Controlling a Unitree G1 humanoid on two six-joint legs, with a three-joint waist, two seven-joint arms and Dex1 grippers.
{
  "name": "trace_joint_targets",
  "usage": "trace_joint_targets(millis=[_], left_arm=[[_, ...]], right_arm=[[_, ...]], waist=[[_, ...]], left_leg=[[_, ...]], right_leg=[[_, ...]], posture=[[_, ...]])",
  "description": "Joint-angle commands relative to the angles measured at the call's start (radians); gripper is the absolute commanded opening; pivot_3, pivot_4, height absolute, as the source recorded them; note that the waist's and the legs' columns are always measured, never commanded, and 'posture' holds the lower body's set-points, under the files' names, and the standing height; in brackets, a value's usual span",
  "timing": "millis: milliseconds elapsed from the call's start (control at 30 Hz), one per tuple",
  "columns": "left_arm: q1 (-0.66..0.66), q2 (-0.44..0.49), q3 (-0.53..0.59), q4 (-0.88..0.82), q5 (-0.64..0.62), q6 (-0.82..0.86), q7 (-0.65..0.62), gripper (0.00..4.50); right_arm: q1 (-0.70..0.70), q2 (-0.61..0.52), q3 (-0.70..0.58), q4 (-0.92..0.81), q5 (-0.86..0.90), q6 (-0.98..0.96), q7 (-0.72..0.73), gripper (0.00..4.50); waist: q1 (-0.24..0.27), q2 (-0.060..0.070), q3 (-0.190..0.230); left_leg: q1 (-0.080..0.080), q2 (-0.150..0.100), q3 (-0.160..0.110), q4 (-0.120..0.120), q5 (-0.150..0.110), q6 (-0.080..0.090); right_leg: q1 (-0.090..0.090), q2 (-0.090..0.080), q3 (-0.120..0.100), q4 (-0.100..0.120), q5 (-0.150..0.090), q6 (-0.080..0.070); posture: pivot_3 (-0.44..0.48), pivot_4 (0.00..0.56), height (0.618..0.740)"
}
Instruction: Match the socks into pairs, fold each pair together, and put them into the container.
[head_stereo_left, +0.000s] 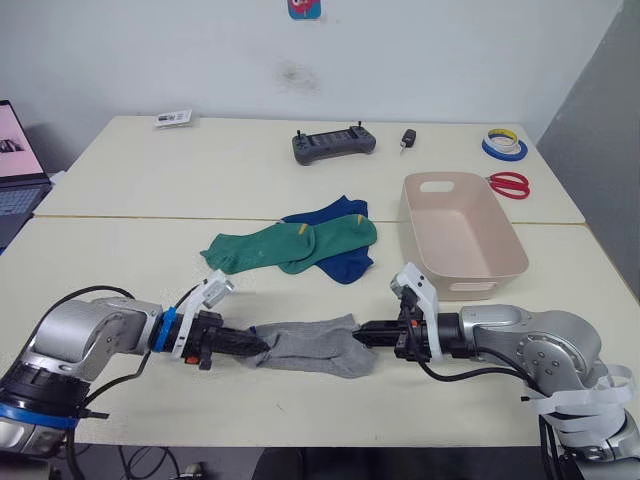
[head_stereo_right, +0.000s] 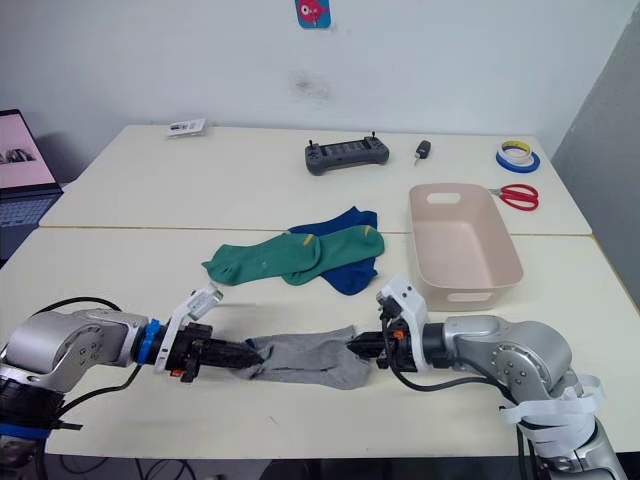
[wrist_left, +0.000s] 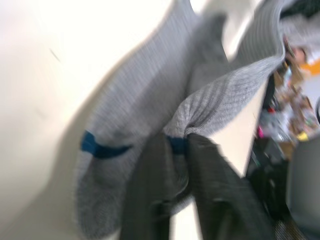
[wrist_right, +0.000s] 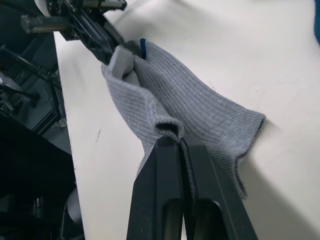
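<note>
Grey socks (head_stereo_left: 310, 343) lie stacked near the table's front edge, stretched between my two grippers. At their left end my left gripper (head_stereo_left: 258, 347) is shut on the grey fabric (wrist_left: 210, 110). At the right end my right gripper (head_stereo_left: 362, 336) is shut on the cuff edge (wrist_right: 170, 127). Behind them lie two green socks (head_stereo_left: 290, 244) overlapping two blue socks (head_stereo_left: 338, 240). The beige-pink container (head_stereo_left: 462, 236) stands to the right of those, with nothing in it.
On the far table sit a black controller (head_stereo_left: 333, 144), a small black key fob (head_stereo_left: 407, 139), tape rolls (head_stereo_left: 504, 146), red scissors (head_stereo_left: 509, 184) and a card (head_stereo_left: 173, 119). A laptop (head_stereo_left: 18, 160) stands at the far left.
</note>
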Motion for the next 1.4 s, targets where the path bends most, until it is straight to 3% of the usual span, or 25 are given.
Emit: trace_joint_targets(millis=[33, 200, 433, 667, 767, 1033, 1100, 1400], left_arm=[[-0.041, -0.002, 0.082, 0.013, -0.006, -0.006, 0.021, 1.98], [-0.032, 0.028, 0.136, -0.005, -0.002, -0.024, 0.007, 3.62], [0.088, 0.065, 0.169, -0.117, -0.011, -0.111, -0.078, 3.62], [0.156, 0.048, 0.144, -0.098, 0.098, -0.304, -0.087, 3.62], [0.148, 0.042, 0.128, -0.074, 0.124, -0.331, -0.099, 3.06], [0.170, 0.031, 0.106, -0.076, 0.158, -0.358, -0.106, 0.50], [0.175, 0.030, 0.110, -0.085, 0.150, -0.351, -0.110, 0.04], [0.180, 0.061, 0.190, -0.145, 0.053, -0.241, -0.126, 0.04]], right_arm=[[-0.013, 0.009, -0.007, -0.020, -0.001, -0.018, 0.003, 0.00], [-0.015, 0.014, -0.007, -0.016, -0.012, -0.025, 0.006, 0.00], [-0.020, 0.012, -0.001, -0.010, -0.030, -0.045, 0.013, 0.00], [-0.019, 0.009, 0.000, -0.005, -0.044, -0.056, 0.025, 0.00], [-0.018, 0.008, -0.001, -0.008, -0.049, -0.059, 0.029, 0.00], [-0.018, 0.010, -0.002, -0.017, -0.053, -0.066, 0.033, 0.00], [-0.018, 0.009, -0.003, -0.018, -0.053, -0.068, 0.033, 0.00], [-0.022, 0.000, -0.063, -0.061, 0.013, -0.043, 0.041, 0.00]], waist=[[-0.001, 0.000, 0.000], [-0.002, 0.000, 0.000], [-0.001, 0.000, 0.000], [0.000, 0.000, 0.000], [0.000, 0.000, 0.000], [0.000, 0.000, 0.000], [0.000, 0.000, 0.000], [-0.001, 0.000, 0.000]], left_leg=[[0.000, 0.000, 0.000, 0.000, 0.000, 0.000], [0.000, 0.000, 0.000, 0.000, 0.000, 0.000], [0.000, 0.000, 0.000, 0.000, 0.000, 0.000], [0.000, 0.000, 0.001, 0.000, 0.000, 0.000], [0.000, 0.000, 0.001, 0.000, 0.000, 0.000], [0.000, 0.000, 0.001, 0.000, 0.000, 0.000], [0.000, 0.000, 0.001, 0.000, 0.000, 0.000], [0.000, 0.000, 0.001, 0.000, 0.000, 0.000]], right_leg=[[0.000, 0.000, 0.000, 0.000, 0.000, 0.000], [0.000, 0.000, 0.001, 0.000, 0.000, 0.000], [0.000, -0.001, 0.001, 0.000, 0.000, 0.000], [0.000, -0.001, 0.001, 0.000, 0.000, 0.000], [0.000, -0.001, 0.001, 0.000, 0.000, 0.000], [0.000, -0.001, 0.001, 0.000, 0.000, 0.000], [0.000, -0.001, 0.001, 0.000, 0.000, 0.000], [0.000, -0.001, 0.000, 0.000, 0.000, 0.000]], posture=[[0.000, 0.150, 0.740], [0.000, 0.150, 0.740], [0.000, 0.150, 0.740], [0.000, 0.150, 0.740], [0.000, 0.150, 0.740], [0.000, 0.150, 0.740], [0.000, 0.150, 0.740], [0.000, 0.150, 0.740]])
